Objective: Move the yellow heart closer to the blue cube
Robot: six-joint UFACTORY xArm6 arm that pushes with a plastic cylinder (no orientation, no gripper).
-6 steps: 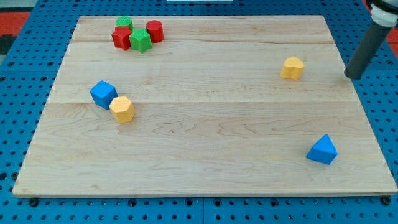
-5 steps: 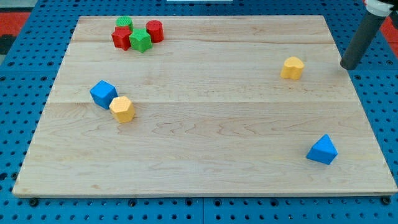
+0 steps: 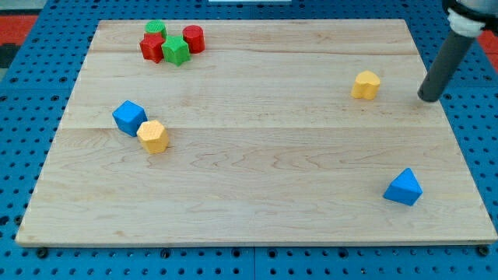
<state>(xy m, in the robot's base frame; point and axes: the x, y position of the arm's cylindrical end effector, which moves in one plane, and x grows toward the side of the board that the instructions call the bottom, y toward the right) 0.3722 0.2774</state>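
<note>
Eight blocks spread over a wooden board on a blue pegboard table.

Yellow heart: sits in the upper right part of the board, alone, touching nothing.

Blue cube: lies far off at the view's left, about mid-height, well apart from the heart. Touches or nearly touches a yellow hexagonal block at its lower right; cannot tell which.

My tip: rests just inside the board's right edge, to the view's right of the yellow heart and slightly lower. Near the heart but apart from it, with bare wood between. Rod leans up and to the right, out of the view's top corner.

Claw state: ends in a plain dark rod, so neither wide nor closed; holds nothing and touches no block.

Blue triangular block: stands near the lower right corner, well below the tip.

Top left cluster, packed tight: red block, green cube, red cylinder, and a second green block behind.
</note>
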